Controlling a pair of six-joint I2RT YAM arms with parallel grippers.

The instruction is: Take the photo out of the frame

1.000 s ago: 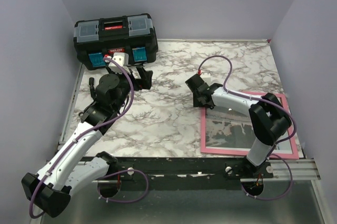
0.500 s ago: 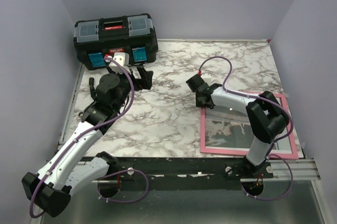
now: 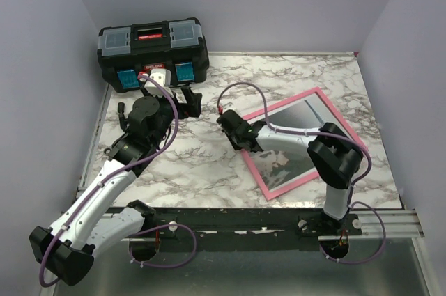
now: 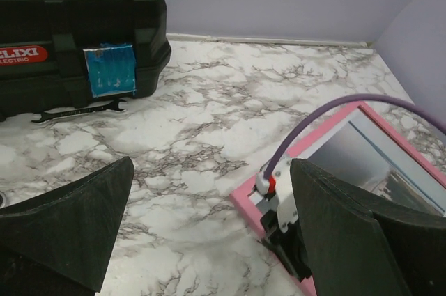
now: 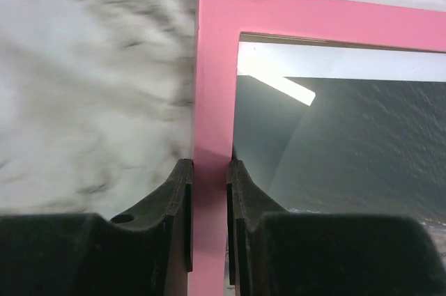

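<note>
Black toolbox [image 3: 153, 49], small wrench [image 4: 78, 110] before it, marble tabletop [image 3: 202, 164]

Here's the frame [image 3: 255, 175] — thin, pink, narrow border all round — lying on the right half of the table [image 3: 209, 164]. It sits skewed, with its corners rather than its sides pointing toward the table's edges. The photo [image 3: 310, 116] is inside it, filling the opening: a greyscale print, dark grey with a pale wedge across the far part and mottled pale and dark patches nearer. Close in, one side of the pink border is pinched by the right gripper [image 5: 209, 170] — one of the fingers [image 5: 174, 205] on the outer side, the other over the photo's side. Whether that edge is lifted off the table, can't tell.
</note>
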